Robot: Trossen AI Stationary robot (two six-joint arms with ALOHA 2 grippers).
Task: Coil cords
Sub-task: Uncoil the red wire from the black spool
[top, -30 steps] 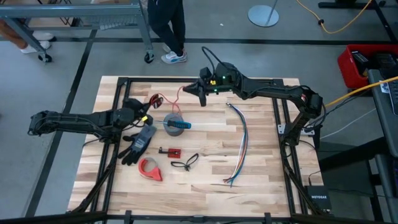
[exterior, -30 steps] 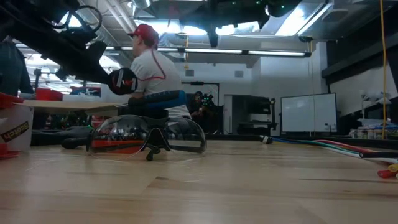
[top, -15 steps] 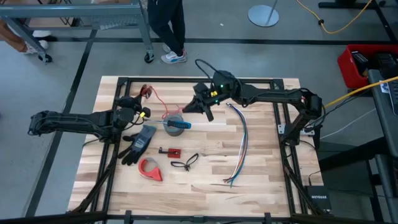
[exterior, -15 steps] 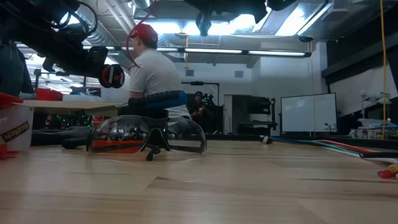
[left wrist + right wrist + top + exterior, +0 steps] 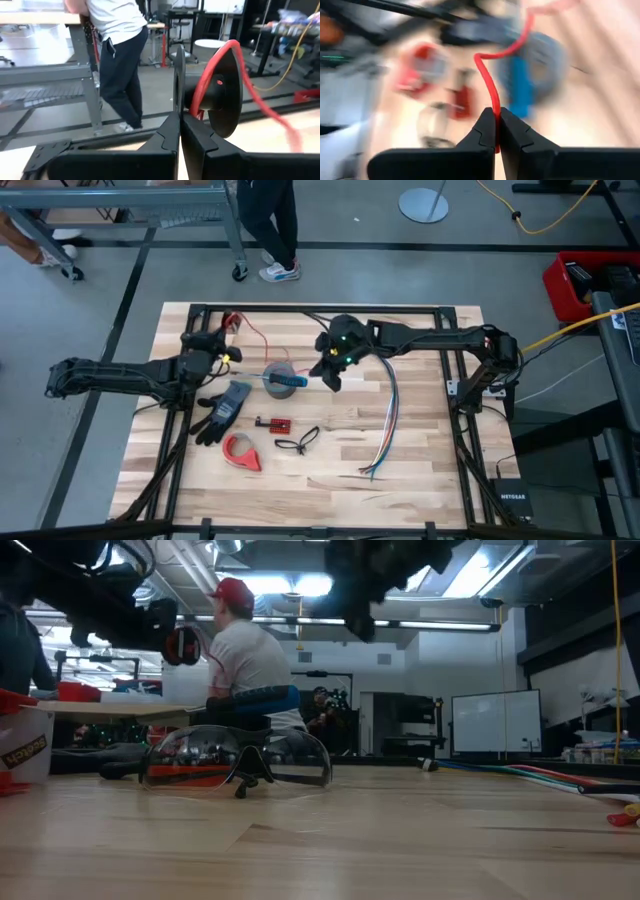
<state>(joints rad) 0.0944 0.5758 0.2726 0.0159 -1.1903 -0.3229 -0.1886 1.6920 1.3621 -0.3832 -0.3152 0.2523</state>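
The thin red cord (image 5: 258, 340) runs in the air between my two grippers. Its far end loops around a black hub between two black discs (image 5: 222, 92), which my left gripper (image 5: 218, 343) holds at the table's far left, shut. In the low view that end shows as a red-and-black round part (image 5: 182, 643). My right gripper (image 5: 334, 370) is shut on the cord near the table's middle, beside the grey tape roll (image 5: 283, 378). My left gripper pinches the lower rim of the thin black disc (image 5: 176, 102) between its two shut fingers, edge-on. The disc part is lifted clear of the table, and the red cord (image 5: 235, 55) arcs over the hub and trails away toward the table. My right gripper pinches the red cord (image 5: 495, 112) between its two fingertips, a single strand running along the fingers. The cord leads away from the tips in a slack bend (image 5: 481, 60) toward my left gripper, clear of the table.
A black glove (image 5: 224, 408), a red tape dispenser (image 5: 240, 452), a small red-and-black part (image 5: 272, 423), a small black looped thing (image 5: 298, 442) and a long multicoloured wire bundle (image 5: 388, 415) lie on the wood. Safety glasses (image 5: 238, 758) show in the low view. A person (image 5: 250, 655) stands beyond the far edge.
My right gripper has gone from the far edge toward the near edge, down to beside the tape roll, drawing the cord with it. My left gripper has gone toward the far left and up, carrying the cord's black disc end.
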